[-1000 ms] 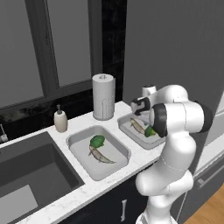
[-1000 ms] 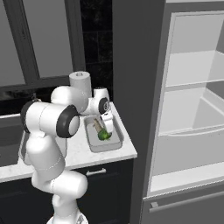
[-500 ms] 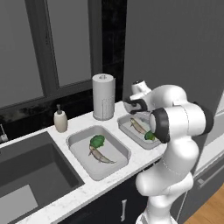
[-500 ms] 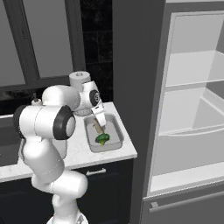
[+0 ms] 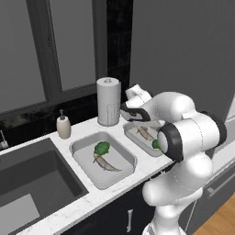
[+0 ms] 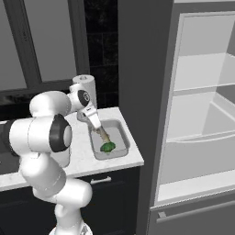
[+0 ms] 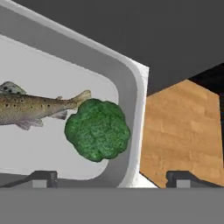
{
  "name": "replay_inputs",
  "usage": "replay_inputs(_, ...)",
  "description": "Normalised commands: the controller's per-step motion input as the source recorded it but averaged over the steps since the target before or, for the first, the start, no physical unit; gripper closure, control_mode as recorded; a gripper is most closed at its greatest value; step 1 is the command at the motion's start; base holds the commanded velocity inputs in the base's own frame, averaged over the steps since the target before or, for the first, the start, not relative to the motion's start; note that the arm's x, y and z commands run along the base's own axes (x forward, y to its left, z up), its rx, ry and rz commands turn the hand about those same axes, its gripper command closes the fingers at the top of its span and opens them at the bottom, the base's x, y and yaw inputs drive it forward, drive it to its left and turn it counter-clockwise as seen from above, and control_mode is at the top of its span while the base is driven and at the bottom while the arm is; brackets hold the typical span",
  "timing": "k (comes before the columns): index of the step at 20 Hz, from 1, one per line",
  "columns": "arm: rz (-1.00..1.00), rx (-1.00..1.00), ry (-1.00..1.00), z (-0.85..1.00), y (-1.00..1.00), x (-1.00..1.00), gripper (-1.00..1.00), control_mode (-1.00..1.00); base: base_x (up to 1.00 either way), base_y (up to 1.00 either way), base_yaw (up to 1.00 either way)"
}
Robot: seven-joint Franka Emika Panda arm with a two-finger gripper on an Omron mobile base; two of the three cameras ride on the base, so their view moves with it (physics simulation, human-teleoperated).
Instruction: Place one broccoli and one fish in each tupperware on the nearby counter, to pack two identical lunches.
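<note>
Two grey tupperware trays sit on the white marble counter [image 5: 94,196]. The left tupperware [image 5: 129,161] holds a broccoli [image 5: 102,148] and a fish [image 5: 107,164]. A fish [image 5: 145,132] and a broccoli [image 7: 97,130] also lie in the right tupperware [image 6: 120,133], side by side and touching at the fish's tail. My gripper [image 7: 111,178] hovers above the right tray's far left corner, open, with nothing between its fingers. In the left base view my elbow partly covers that tray's broccoli.
A paper towel roll [image 5: 109,101] stands just behind the trays, close to my hand. A soap dispenser [image 5: 63,126] and the dark sink basin [image 5: 32,183] are to the left. An open fridge [image 6: 202,114] stands right of the counter end, over wooden floor [image 7: 183,131].
My jaws have spread a little wider. The hand has risen and drawn back from the right tray toward the paper towel roll.
</note>
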Motion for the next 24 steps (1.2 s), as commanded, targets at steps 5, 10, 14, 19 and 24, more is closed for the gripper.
replay_inputs(5, 0.68, 0.03, 0.17, 0.22, 0.36, -0.47, -1.0, -1.0, 0.0, 0.0, 0.0)
replay_inputs(10, 0.74, 0.14, 0.09, 0.31, 0.16, -0.57, -1.0, -1.0, 0.0, 0.0, 0.0)
replay_inputs(14, 0.52, 0.41, 0.0, 0.34, 0.0, -0.78, -1.0, -1.0, 0.0, 0.0, 0.0)
replay_inputs(19, 0.41, 0.35, -0.04, 0.5, 0.0, -0.79, -1.0, -1.0, 0.0, 0.0, 0.0)
replay_inputs(24, 0.21, 0.1, -0.08, 0.29, 0.0, -0.64, -1.0, -1.0, 0.0, 0.0, 0.0)
